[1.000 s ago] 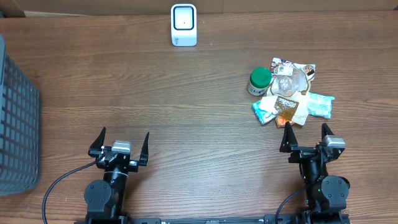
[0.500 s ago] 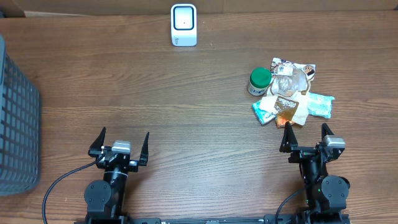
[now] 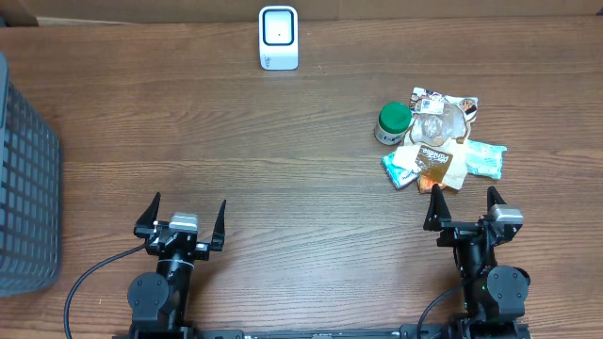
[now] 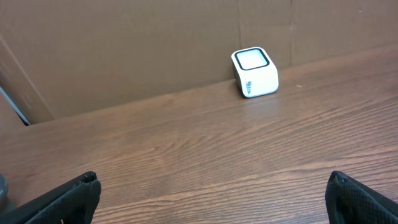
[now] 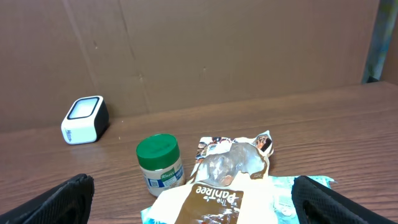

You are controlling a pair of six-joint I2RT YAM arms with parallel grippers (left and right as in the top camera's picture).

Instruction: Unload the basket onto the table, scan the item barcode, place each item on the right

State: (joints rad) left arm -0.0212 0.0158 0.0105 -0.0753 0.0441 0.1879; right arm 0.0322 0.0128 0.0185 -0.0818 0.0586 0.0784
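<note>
A white barcode scanner stands at the far middle of the table, also seen in the left wrist view and the right wrist view. A pile of items lies at the right: a green-lidded jar, a cream-and-brown packet, a shiny pouch and teal packets. My right gripper stands open just in front of the pile, empty. My left gripper stands open near the front edge, empty.
A grey mesh basket sits at the left edge of the wooden table. A cardboard wall runs along the back behind the scanner.
</note>
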